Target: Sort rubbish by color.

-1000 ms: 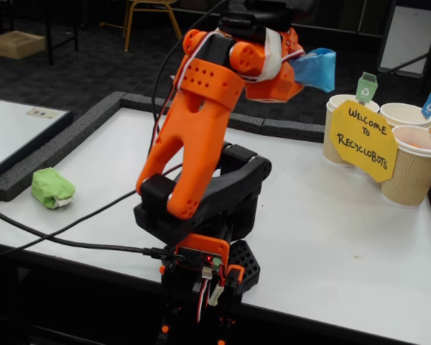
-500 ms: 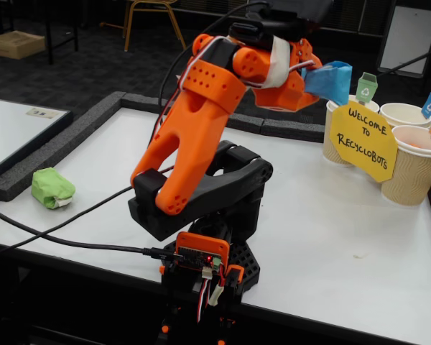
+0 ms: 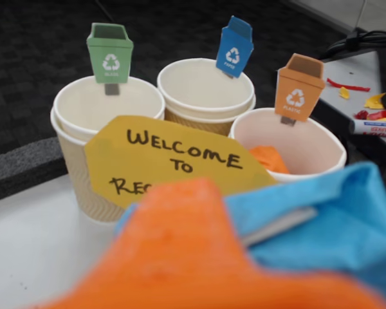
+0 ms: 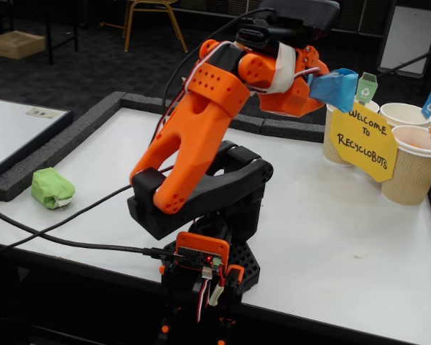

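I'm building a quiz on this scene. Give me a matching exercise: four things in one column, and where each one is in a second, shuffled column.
Things:
1. blue wad
2. green wad
3. orange wad
4. yellow sign

Places:
A. inside the orange-flag cup
B. lying on the table near the foam border
C. held in the gripper
D. in front of the cups

Pairs: 1-C, 2-B, 3-A, 4-D
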Available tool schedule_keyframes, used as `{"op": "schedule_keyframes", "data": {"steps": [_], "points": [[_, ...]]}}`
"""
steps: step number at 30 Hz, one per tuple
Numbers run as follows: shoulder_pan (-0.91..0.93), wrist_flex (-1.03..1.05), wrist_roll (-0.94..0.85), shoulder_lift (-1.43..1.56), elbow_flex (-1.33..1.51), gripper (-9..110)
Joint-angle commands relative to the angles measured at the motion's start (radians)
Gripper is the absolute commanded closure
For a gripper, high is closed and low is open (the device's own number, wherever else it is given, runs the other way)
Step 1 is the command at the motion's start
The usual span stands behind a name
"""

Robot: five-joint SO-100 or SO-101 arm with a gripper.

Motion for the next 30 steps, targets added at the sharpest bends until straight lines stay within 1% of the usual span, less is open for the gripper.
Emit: {"op": "schedule_keyframes", "data": {"steps": [1,9,13,20,25,30], "points": [[0.025,-0.037,0.023,0.009,-0.025,101],[0.002,-0.028,0.025,0.009,-0.040,101],[-0.075,-0.017,0.023,0.008,-0.080,101],[-0.160,-0.091,0.008,0.002,-0.094,101],[-0.144,-0.141,0.008,-0.183,-0.156,101],[-0.078,-0.245,0.017,-0.511,-0.344,101]]}}
